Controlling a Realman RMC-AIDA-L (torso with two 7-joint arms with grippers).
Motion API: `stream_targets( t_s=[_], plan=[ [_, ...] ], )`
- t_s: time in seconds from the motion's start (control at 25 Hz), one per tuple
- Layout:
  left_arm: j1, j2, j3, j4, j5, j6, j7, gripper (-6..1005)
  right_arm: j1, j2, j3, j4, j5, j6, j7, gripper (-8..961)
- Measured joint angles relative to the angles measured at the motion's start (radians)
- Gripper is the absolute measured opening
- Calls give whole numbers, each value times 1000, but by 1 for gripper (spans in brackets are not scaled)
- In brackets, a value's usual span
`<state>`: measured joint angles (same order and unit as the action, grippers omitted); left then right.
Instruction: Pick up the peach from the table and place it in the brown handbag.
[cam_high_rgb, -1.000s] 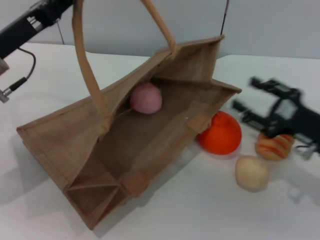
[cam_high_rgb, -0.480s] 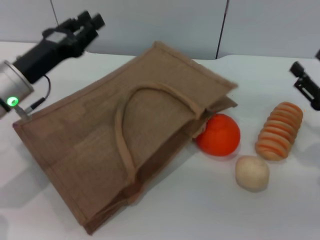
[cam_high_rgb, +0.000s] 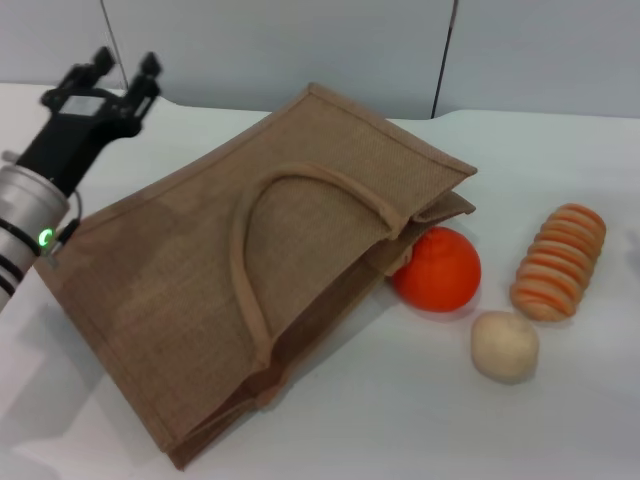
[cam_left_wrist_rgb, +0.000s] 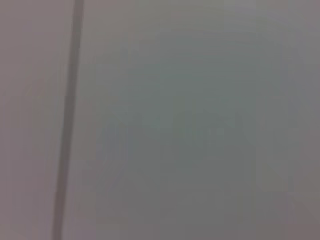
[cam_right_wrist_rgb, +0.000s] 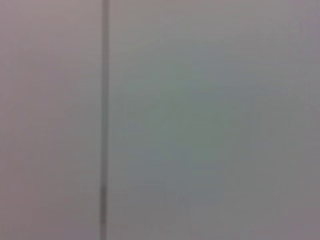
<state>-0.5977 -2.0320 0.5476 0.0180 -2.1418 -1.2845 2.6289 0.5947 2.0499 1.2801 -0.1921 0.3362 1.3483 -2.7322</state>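
The brown handbag (cam_high_rgb: 250, 270) lies flat and closed on the white table (cam_high_rgb: 420, 420), its handle (cam_high_rgb: 255, 250) resting on its upper face. The peach is hidden; no pink fruit shows in any view. My left gripper (cam_high_rgb: 122, 68) is open and empty at the far left, raised above the table beside the bag's far left corner. My right gripper is out of view. Both wrist views show only a plain grey wall.
An orange-red round fruit (cam_high_rgb: 437, 268) touches the bag's right edge. A beige ball (cam_high_rgb: 505, 346) lies in front of it to the right. A ridged orange bread-like piece (cam_high_rgb: 560, 261) lies at the far right.
One second ago the bag was held open by its handle with the peach inside. The bag has since dropped flat and shut. My left gripper moved left and lower; my right gripper left the view.
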Motion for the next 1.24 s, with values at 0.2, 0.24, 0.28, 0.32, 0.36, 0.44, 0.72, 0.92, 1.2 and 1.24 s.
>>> stream_targets(
  t_s=[0.2, 0.24, 0.28, 0.32, 0.36, 0.44, 0.72, 0.92, 1.2, 1.24],
  plan=[
    [14, 0, 0, -17, -116, 3, 14, 619, -15, 2, 78, 5, 0, -5, 1, 685],
    [17, 0, 0, -19, -130, 1, 14, 616, -17, 2, 101, 5, 0, -4, 3, 685],
    [19, 0, 0, -19, -136, 0, 12, 616, -19, 4, 126, 5, 0, -4, 4, 685],
    [21, 0, 0, -19, -143, -3, 10, 616, -21, 5, 153, 3, 0, -4, 6, 684],
    [22, 0, 0, -19, -144, -5, 9, 616, -24, 7, 200, -1, -1, -2, 7, 684],
    [23, -1, 0, -20, -147, -11, 8, 616, -27, 8, 229, -3, -1, -2, 7, 684],
    [27, 0, 0, -26, -154, -18, 7, 616, -39, 10, 432, -51, -14, 24, 8, 683],
    [29, 1, 0, -29, -155, -34, 8, 616, -35, 9, 445, -58, -13, 19, 8, 682],
    [29, 1, 0, -29, -155, -36, 9, 616, -33, 8, 448, -59, -16, 15, 8, 682],
    [29, 1, 0, -29, -155, -36, 8, 616, -33, 7, 448, -59, -18, 15, 8, 682]
  ],
)
